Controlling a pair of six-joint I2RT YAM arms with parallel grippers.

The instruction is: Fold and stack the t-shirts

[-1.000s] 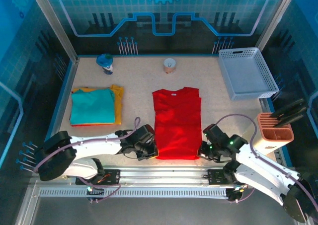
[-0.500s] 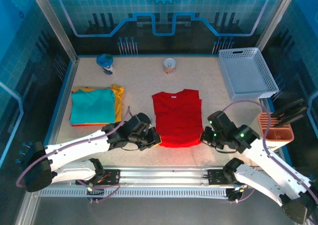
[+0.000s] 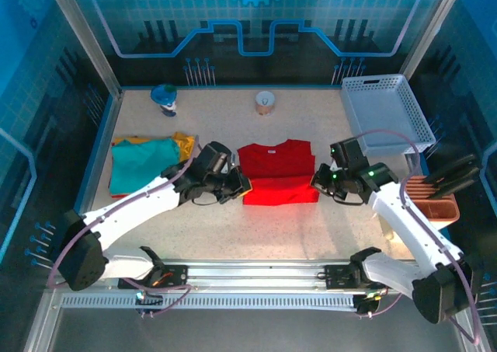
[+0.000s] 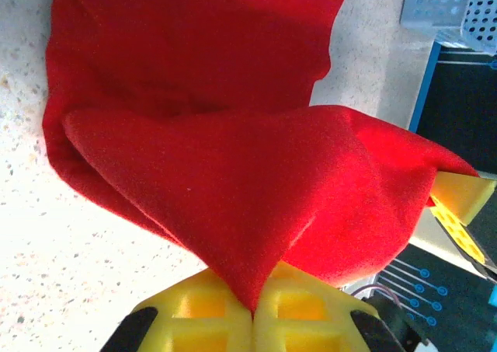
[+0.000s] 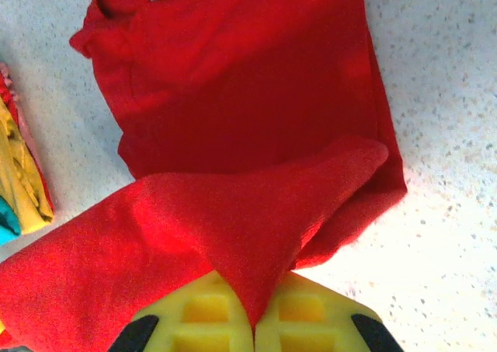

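Top external view: the speckled tabletop [image 3: 326, 228] carries everything. The red t-shirt [image 3: 276, 162] lies between my left claw [image 3: 239, 189] and my right claw [image 3: 317, 182]. Its collar is on the far side of them, and its near hem is held up and doubled over toward the collar. Just left of my left claw, the teal t-shirt [image 3: 141, 165] rests folded on top of the yellow-orange t-shirt [image 3: 185, 144], whose edge shows along the side nearer that claw. Beyond my right claw and further to its right stands the white lattice basket [image 3: 384, 115], apart from the shirt.

Each claw is clamped on one near corner of the red hem. On the left wrist camera my yellow pads [image 4: 202, 313] press together with a peak of red cloth pinched between them. The right wrist camera shows the same grip at its pads [image 5: 303, 313]. A small cup [image 3: 265, 102] stands well beyond the collar, apart from both claws.
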